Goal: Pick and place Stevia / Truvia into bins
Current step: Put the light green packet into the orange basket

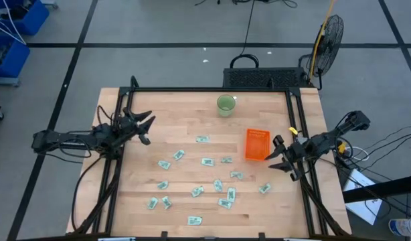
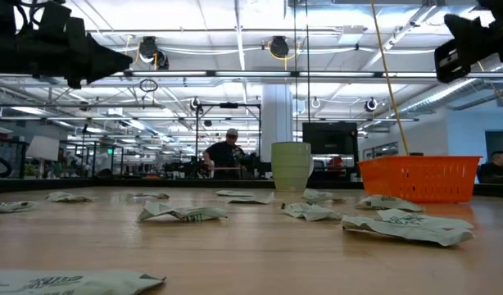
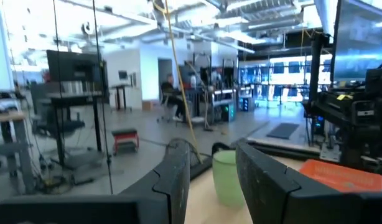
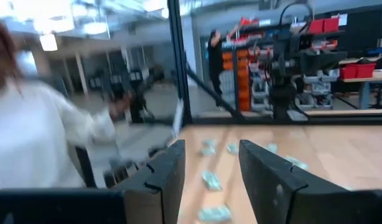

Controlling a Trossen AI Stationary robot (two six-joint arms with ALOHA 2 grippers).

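Several pale green and white sachets point(image 1: 207, 162) lie flat and scattered over the middle and near part of the wooden table, also seen in the low view point(image 2: 183, 213). The orange bin point(image 1: 257, 144) stands on the table's right half, the orange bin point(image 2: 419, 178) showing at the right of the low view. My left gripper point(image 1: 146, 128) is open and hovers above the table's left edge, away from the sachets. My right gripper point(image 1: 278, 152) is open, raised by the table's right edge just beside the bin. Neither holds anything.
A round green cup point(image 1: 225, 104) stands near the far edge, left of the bin. A black metal frame point(image 1: 205, 90) borders the table. A fan point(image 1: 331, 33) and a black crate stand beyond the far edge. A person in white point(image 4: 41, 137) shows in the right wrist view.
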